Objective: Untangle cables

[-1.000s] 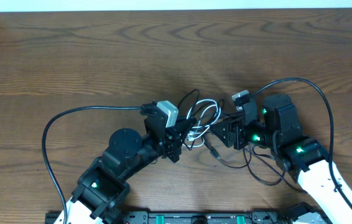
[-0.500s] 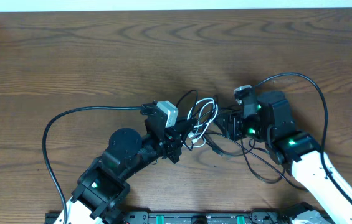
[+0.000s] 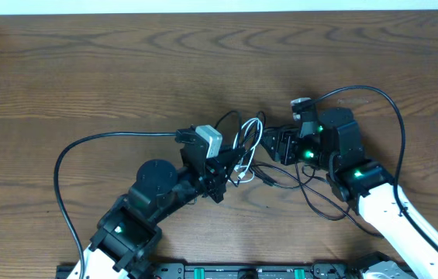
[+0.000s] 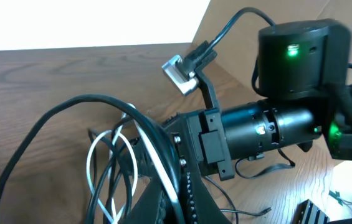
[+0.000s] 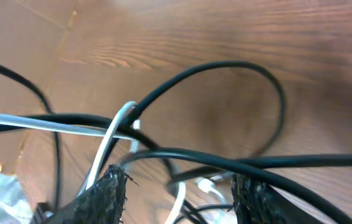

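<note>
The cables (image 3: 248,146) hang bunched in one knot above the wooden worktop (image 3: 125,70), and I place everything else against that knot. My left pincer (image 3: 232,164) is at the knot's left side, at its edge nearest my base. In the left wrist view that pincer (image 4: 166,180) looks drawn narrow, its dark fingers (image 4: 191,196) converging on the cables where the white cable (image 4: 91,165) and a black strand run in between them. Loops of black cord (image 4: 38,134) stand up from the knot there, arching above the wood.

My right pincer (image 3: 271,144) is at the knot's right side, touching its outer loops. From its own camera the right pincer (image 5: 182,193) is spread wide. Black strands (image 5: 225,165) cross the gap between its two ridged fingertips (image 5: 107,193) without being pinched, and the white cable (image 5: 110,140) slants past the left one. From the knot's right side a few loose black strands (image 3: 319,205) trail out under my right arm.
</note>
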### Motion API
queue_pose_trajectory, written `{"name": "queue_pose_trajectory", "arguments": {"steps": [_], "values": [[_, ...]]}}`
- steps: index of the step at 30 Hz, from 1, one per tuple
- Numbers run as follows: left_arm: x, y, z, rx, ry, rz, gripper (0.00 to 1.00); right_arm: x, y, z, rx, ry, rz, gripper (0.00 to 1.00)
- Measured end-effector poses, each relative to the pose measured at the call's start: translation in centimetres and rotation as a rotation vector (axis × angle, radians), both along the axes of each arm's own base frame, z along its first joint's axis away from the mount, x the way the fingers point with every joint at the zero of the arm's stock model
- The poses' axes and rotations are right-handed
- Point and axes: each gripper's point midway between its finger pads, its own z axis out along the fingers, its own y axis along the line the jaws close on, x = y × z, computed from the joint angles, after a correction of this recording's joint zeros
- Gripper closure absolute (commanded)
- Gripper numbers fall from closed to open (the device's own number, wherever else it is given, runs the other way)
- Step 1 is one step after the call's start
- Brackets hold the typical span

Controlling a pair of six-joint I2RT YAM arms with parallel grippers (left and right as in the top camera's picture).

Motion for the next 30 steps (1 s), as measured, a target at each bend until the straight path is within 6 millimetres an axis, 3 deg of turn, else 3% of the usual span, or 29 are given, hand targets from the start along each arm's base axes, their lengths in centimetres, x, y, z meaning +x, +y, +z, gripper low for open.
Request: {"name": "queue_pose_trajectory", "arguments": {"steps": [6,9,13,18,25,30], "values": [[0.3,-0.2,-0.7,-0.011,0.053,0.01,0.93,-0.3,1.3,0.5,0.008,-0.023,0.012,0.45],[0.4,-0.3,-0.1,-0.032,0.041,0.012,0.93,-0.2,1.6,0.1,-0.007,-0.024,0.004,0.5],[0.5,-0.4,0.6,-0.059,0.026,0.013,0.92,0.0,1.7,-1.8,-0.035,0.024,-0.007,0.56],[0.5,-0.5,0.8,-0.068,0.024,0.007,0.92,0.5,2.1,-3.6,-0.049,0.056,-0.006,0.57],[0.0,-0.9,1.1,-0.079,0.026,-0.028,0.93,1.3,2.5,-3.4,-0.03,0.027,-0.004,0.69],[-0.1,-1.0,1.2,-0.085,0.02,-0.035,0.93,1.2,2.6,-3.4,-0.028,0.031,-0.002,0.7]]}}
